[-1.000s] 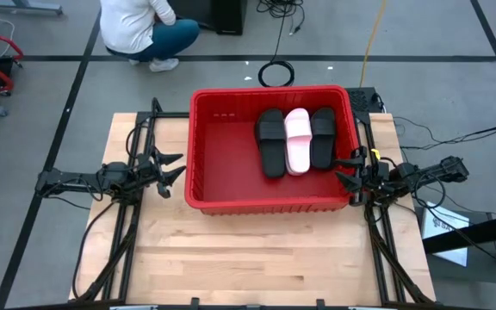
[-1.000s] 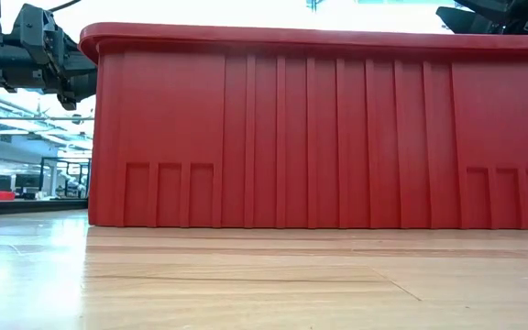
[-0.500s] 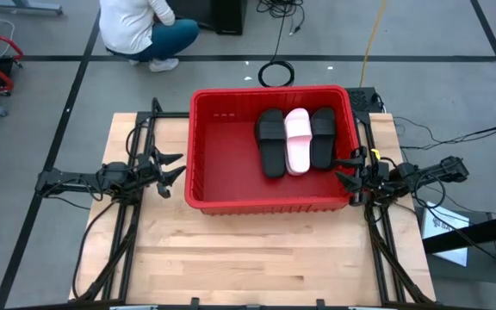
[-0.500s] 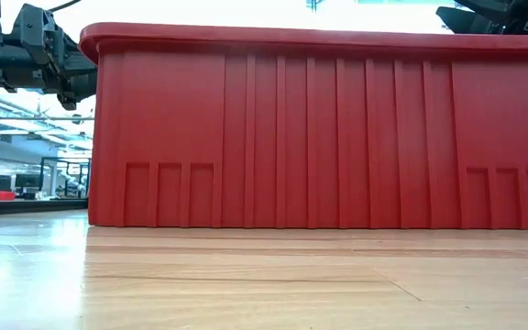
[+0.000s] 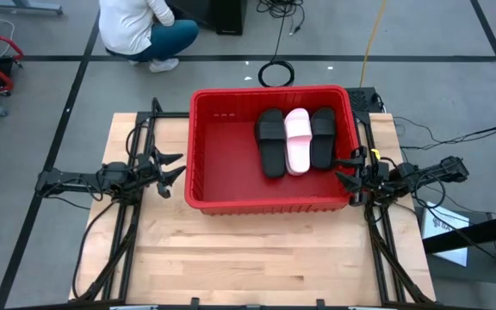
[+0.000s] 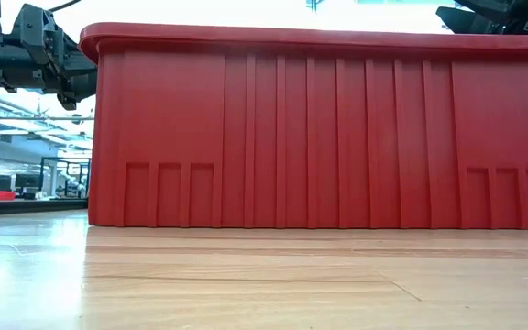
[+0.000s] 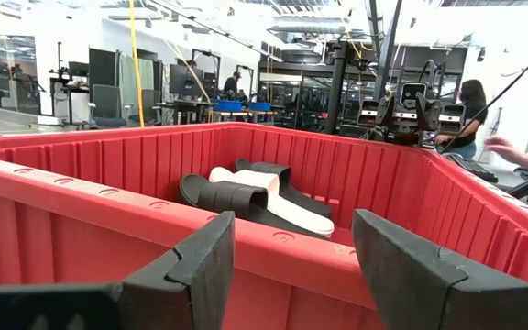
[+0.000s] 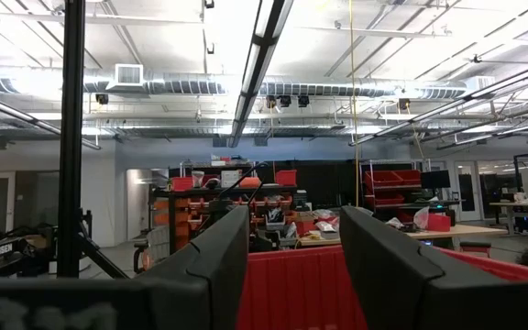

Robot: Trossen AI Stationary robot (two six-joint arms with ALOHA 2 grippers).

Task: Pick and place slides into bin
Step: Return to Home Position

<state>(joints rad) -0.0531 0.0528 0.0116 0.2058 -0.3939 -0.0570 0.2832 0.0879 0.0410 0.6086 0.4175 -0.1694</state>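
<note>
overhead, table-level and both wrist views share the bin (image 5: 269,203).

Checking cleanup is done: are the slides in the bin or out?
In: two black slides flank a pink slide inside the red bin. Only three show.

- High view: even, diffuse overhead light. No hard shadows on the desk (image 5: 257,258). Sharp across the frame. Inner walls of the bin (image 5: 222,164) slightly shaded.
- Low view: strongly backlit. The band above the bin's rim is blown out white. Bin wall saturated, evenly lit. Near desk surface soft, with a pale glare patch at lower left.
- Left wrist view: left tool (image 7: 293,240) dark and out of focus in the foreground. Bin interior sharp. A person's hand (image 7: 511,151) smeared by motion blur.
- Right wrist view: ceiling strip lights (image 8: 264,41) flare white. Right tool (image 8: 293,225) a blurred, underlit silhouette.
</note>
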